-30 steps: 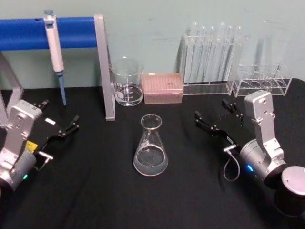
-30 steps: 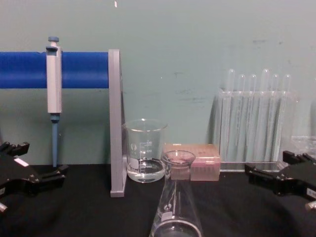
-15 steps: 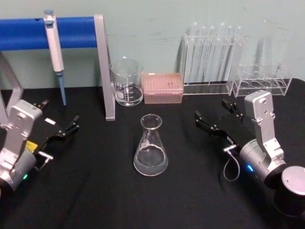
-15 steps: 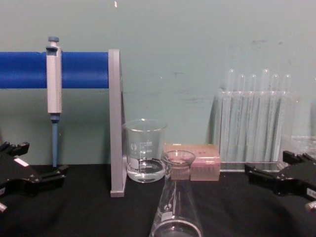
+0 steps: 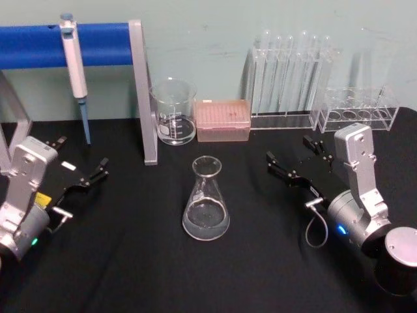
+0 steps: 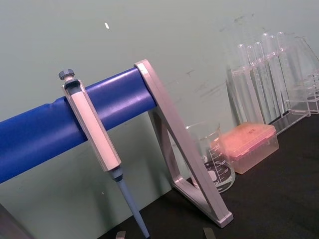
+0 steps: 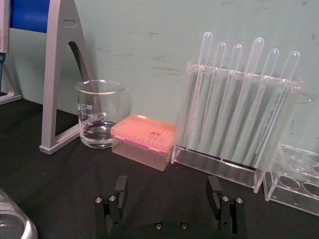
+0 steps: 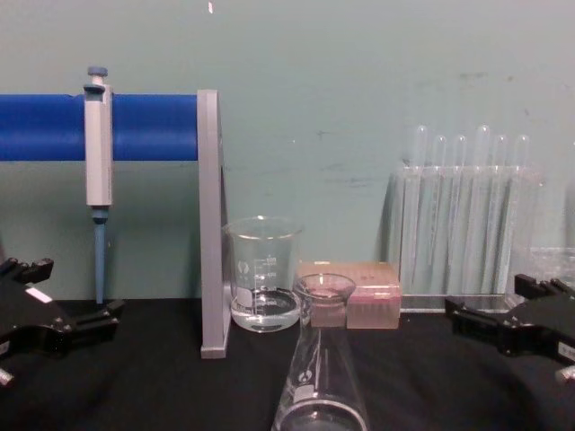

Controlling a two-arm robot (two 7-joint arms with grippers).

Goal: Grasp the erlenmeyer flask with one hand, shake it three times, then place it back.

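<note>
The erlenmeyer flask stands upright on the black table, in the middle, with a little clear liquid in its base. In the chest view the erlenmeyer flask is close and low at centre, and its base edge shows in the right wrist view. My left gripper rests open at the left, well away from the flask. Off to the flask's right, my right gripper also rests open, its two fingers wide apart with nothing between them. Both the left gripper and the right gripper sit low at the chest view's edges.
Behind the flask stand a glass beaker and a pink tip box. A rack of test tubes and an empty rack are at the back right. A pipette hangs on the blue bar stand at back left.
</note>
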